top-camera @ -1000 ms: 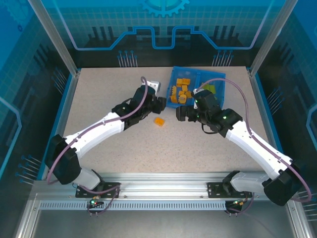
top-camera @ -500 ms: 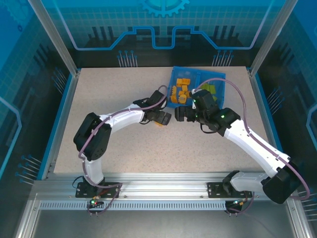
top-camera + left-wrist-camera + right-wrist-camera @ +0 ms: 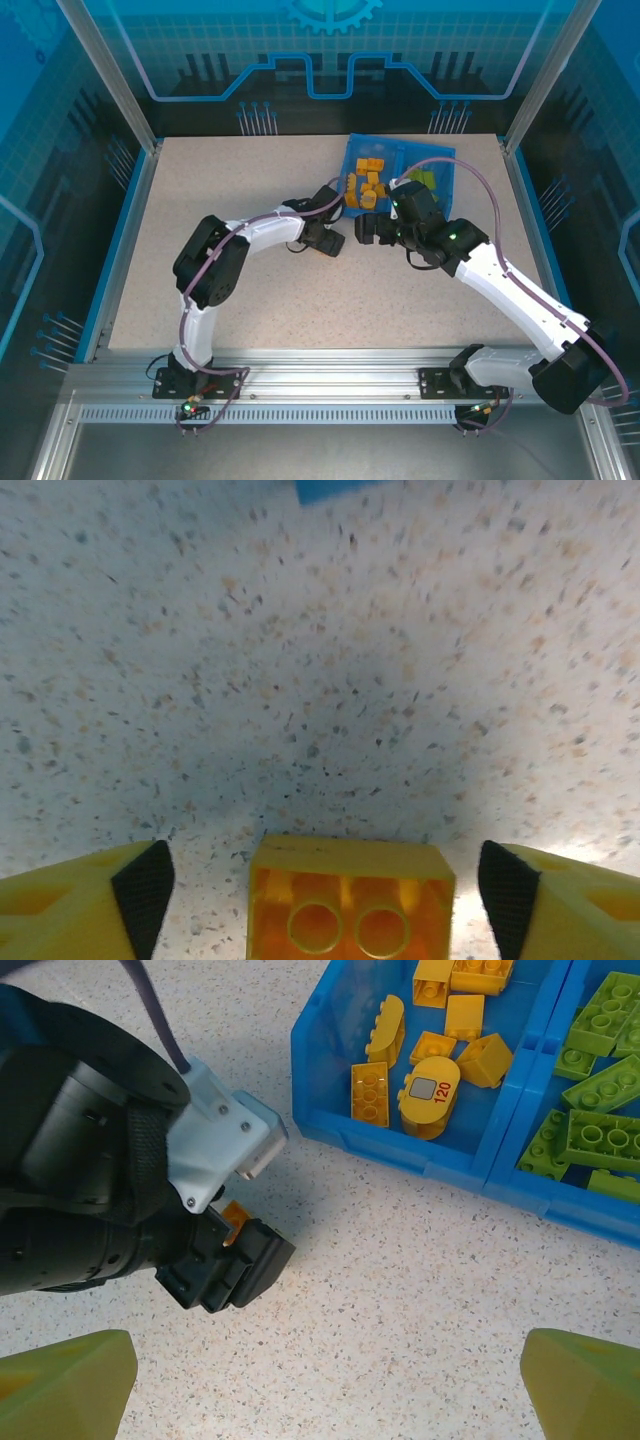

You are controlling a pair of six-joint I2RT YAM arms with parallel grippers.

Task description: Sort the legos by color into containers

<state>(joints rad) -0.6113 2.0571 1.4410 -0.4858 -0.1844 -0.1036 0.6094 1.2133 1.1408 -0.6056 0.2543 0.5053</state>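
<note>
I have the left hand (image 3: 328, 243) down over one loose orange brick (image 3: 350, 898) that lies on the speckled surface (image 3: 330, 680), past its middle toward the far edge and just short of the near left corner of the blue tray (image 3: 400, 1145). In the left wrist view the fingers are spread, one black pad (image 3: 145, 888) on each side of the brick with a strip of bare surface between pad and plastic, so nothing is pinched yet. The right hand (image 3: 325, 1390) hangs just beside it, spread wide and empty, looking down on the tray. There the orange bricks (image 3: 430, 1090) fill the left compartment and the green ones (image 3: 590, 1090) fill the right. I judge the brick to be very light, hard and unyielding, with smooth walls that could squirt out of a lopsided squeeze or skid along the surface if one pad arrives first. I would close on its two flat opposite side walls, centred along their length and low enough that the pads bear on plain wall. The side facing the camera shows two round shapes, and I cannot tell whether they are studs or sockets.
</note>
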